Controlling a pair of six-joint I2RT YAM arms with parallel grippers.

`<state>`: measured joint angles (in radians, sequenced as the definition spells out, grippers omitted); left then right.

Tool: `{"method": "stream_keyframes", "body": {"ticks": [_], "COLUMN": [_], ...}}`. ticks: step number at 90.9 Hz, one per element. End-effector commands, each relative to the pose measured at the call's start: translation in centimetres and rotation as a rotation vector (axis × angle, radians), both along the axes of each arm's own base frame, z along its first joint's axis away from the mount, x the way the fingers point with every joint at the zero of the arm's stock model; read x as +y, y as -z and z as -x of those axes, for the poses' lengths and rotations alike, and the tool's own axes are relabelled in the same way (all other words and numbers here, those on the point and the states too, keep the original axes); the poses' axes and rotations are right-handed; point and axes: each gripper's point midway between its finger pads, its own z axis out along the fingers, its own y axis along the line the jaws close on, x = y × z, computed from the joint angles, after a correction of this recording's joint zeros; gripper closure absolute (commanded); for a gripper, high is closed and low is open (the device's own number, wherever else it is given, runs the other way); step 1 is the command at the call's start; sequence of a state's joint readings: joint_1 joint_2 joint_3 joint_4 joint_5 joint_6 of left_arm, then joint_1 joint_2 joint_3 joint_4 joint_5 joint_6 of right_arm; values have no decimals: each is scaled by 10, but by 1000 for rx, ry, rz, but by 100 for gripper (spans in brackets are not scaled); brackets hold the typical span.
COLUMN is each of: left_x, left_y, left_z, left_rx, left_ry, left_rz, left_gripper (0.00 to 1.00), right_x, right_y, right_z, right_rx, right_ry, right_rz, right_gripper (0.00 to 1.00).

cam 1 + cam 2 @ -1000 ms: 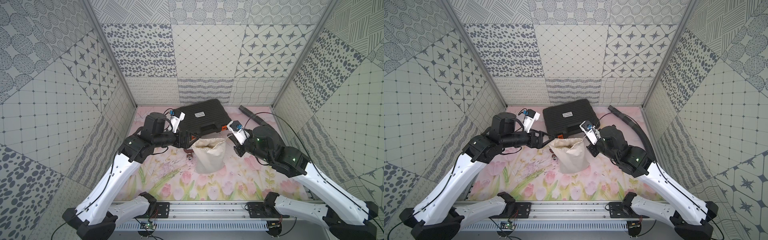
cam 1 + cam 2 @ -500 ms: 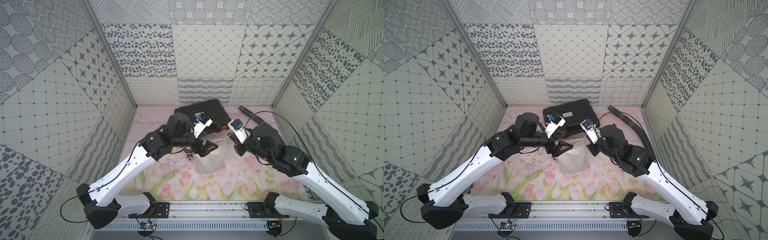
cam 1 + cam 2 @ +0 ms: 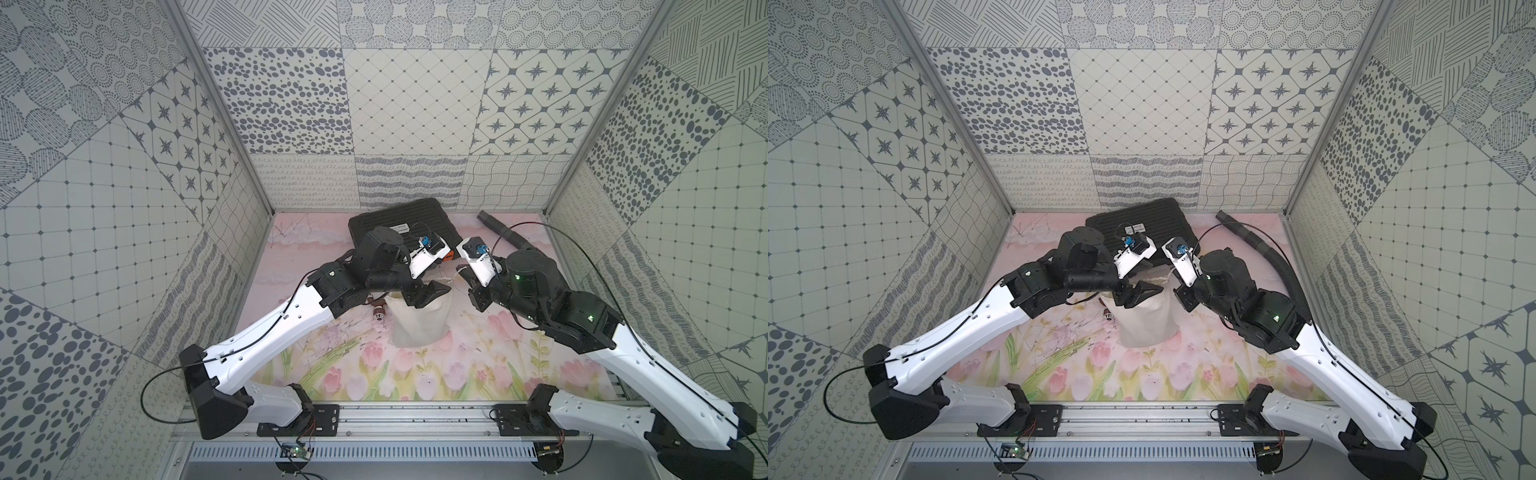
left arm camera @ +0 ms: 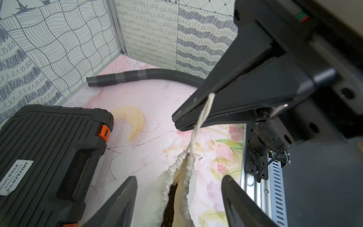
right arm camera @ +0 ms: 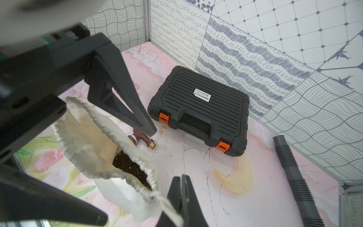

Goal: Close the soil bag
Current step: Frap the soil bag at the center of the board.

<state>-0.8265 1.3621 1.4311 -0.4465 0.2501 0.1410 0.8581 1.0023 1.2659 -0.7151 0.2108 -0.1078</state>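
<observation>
The soil bag (image 3: 419, 328) stands upright mid-worktop (image 3: 457, 374), its mouth partly open with dark soil (image 5: 129, 165) showing inside. The left jaws are spread apart, one on each side of the gathered rim. At the bag's 2 o'clock the right jaws are clamped on the white cord (image 4: 204, 112), which runs straight to the neck. A small brown fitting (image 3: 379, 311) lies just beside the bag at 9 o'clock. Farther back lie a black case (image 3: 415, 212) at 12 o'clock and a grey ribbed hose (image 3: 498, 226) at 1 o'clock.
</observation>
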Motion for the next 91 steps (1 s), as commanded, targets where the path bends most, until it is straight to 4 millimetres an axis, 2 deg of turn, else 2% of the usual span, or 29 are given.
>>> {"method": "stream_keyframes", "body": {"ticks": [1, 18, 30, 50, 75, 91], "left_x": [-17, -28, -34, -39, -47, -50], "left_y": [-20, -19, -20, -19, -21, -31], "left_z": [-3, 0, -1, -2, 0, 0], "left_rx": [-117, -106, -109, -105, -112, -135], "left_ry": [54, 89, 96, 105, 119, 110], "left_rz": [60, 65, 68, 63, 69, 92], "left_gripper": [30, 32, 41, 50, 54, 56], "right_x": [0, -1, -3, -5, -6, -7], "right_y": [-27, -29, -28, -27, -24, -23], "right_z": [-1, 0, 0, 0, 2, 2], "right_rx": [-50, -58, -58, -62, -60, -60], "right_ry": [11, 12, 14, 24, 20, 20], "right_rz": [-70, -69, -68, -63, -62, -57], "right_gripper": [100, 100, 100, 100, 100, 100]}}
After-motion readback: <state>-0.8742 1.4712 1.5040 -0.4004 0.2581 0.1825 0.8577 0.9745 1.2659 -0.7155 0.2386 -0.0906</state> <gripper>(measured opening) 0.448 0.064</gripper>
